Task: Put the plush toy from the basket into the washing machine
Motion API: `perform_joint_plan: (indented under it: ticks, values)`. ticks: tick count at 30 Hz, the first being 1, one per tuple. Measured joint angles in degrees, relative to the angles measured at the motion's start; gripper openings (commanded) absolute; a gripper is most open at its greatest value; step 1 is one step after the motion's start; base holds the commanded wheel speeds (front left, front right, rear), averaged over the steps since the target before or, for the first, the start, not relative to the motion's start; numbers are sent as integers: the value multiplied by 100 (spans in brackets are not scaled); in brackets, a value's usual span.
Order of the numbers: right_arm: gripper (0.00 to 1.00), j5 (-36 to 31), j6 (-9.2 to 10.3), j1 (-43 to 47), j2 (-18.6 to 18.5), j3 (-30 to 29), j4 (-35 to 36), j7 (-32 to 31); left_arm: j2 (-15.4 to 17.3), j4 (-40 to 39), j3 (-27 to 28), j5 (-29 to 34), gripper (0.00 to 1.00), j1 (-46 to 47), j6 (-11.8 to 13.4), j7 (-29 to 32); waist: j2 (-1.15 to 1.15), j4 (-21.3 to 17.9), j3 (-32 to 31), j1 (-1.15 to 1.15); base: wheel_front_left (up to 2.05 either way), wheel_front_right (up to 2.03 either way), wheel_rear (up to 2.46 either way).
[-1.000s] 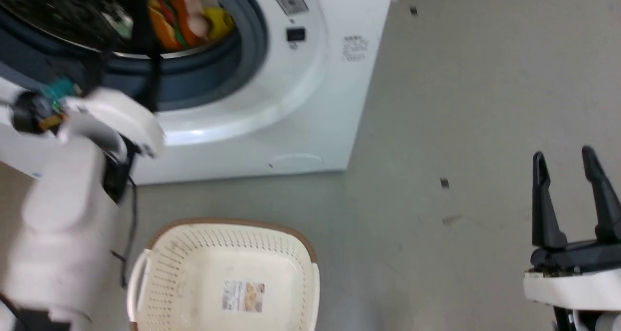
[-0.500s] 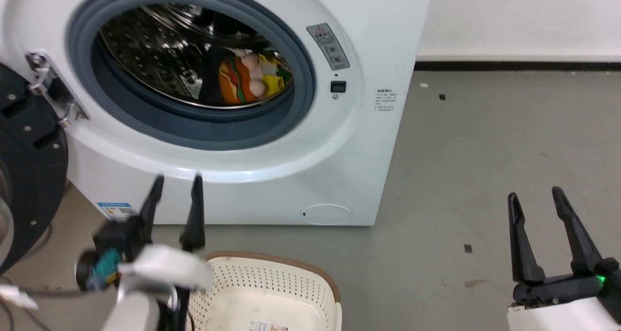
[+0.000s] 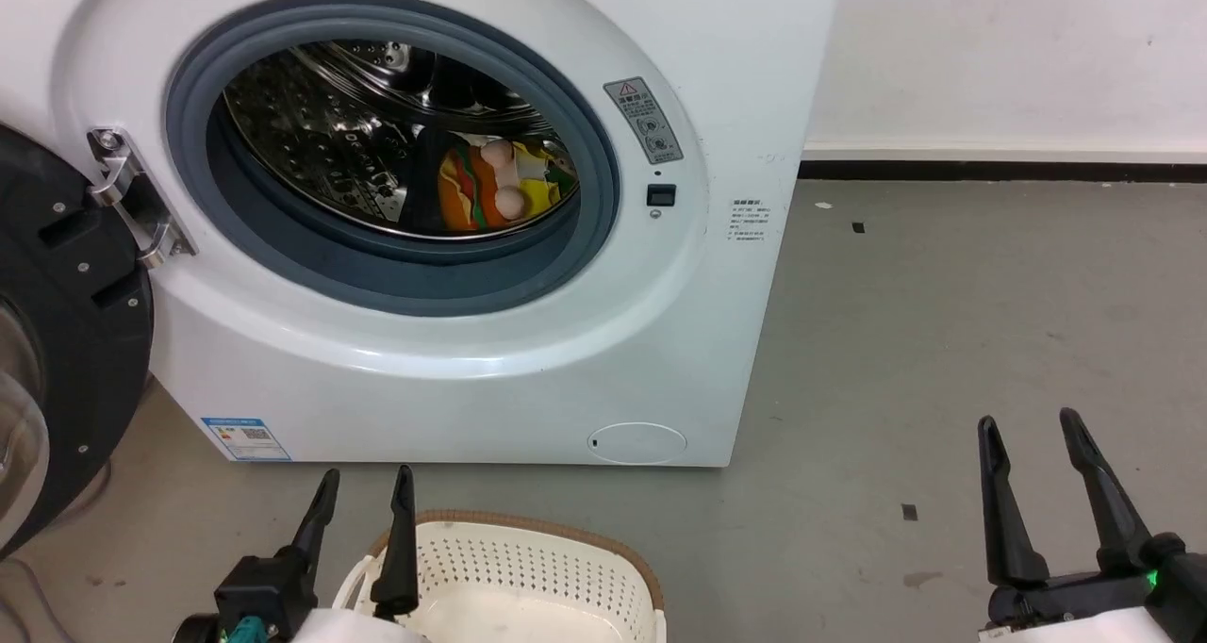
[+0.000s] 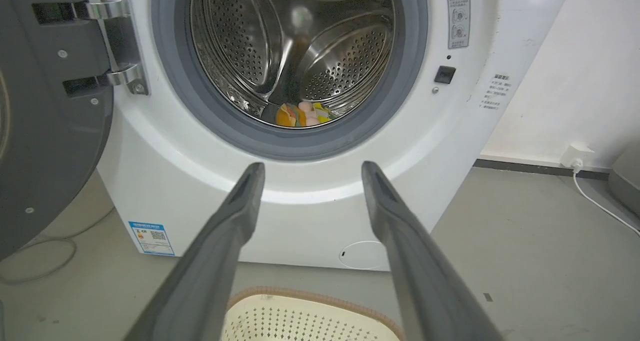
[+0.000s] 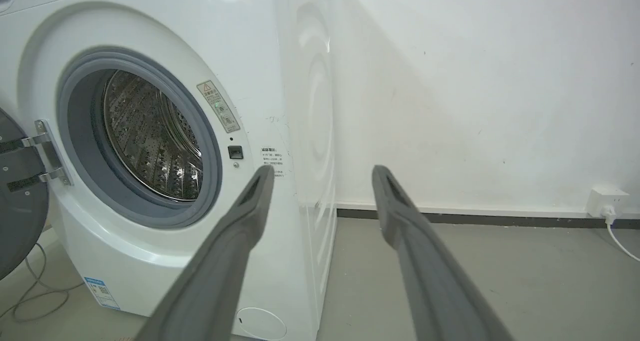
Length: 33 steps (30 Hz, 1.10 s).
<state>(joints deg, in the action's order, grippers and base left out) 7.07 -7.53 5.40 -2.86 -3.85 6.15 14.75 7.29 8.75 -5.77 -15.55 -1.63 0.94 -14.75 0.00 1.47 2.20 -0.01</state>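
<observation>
In the head view, the plush toy (image 3: 495, 189) lies inside the drum of the washing machine (image 3: 453, 370), whose black door (image 3: 66, 341) stands open (hinged at the left). The basket (image 3: 528, 568) sits on the floor below, with the left gripper (image 3: 366, 478) beside its rim, released. The right gripper (image 3: 1028, 419), well apart, is released too. The left wrist view shows the toy low in the drum. The right wrist view shows spread fingers before the washer.

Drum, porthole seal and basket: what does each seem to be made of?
Drum: likely polished steel, mirror-bright with rows of punched holes. Porthole seal: probably rubber, matte grey with no glare. Basket: looks like moulded cream plastic with even perforations; its brown rim appears braided, material unclear.
</observation>
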Motion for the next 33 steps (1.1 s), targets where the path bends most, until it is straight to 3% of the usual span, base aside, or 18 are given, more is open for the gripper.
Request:
perform_joint_plan:
  ticks: [5,6,33]
  values:
    - [100,5,0,10,0,7,-20,0,-122,-98,85,145,100,-97,-133,0,0,-6,-28,0,0,0,0]
    - [0,4,0,9,0,8,-22,-1,-131,-114,99,143,0,-97,-156,1,0,-7,-31,0,0,0,0]
    - [0,-110,0,-18,0,60,-102,-255,-156,-213,158,346,0,-88,-155,263,0,-34,-67,1,0,0,0]
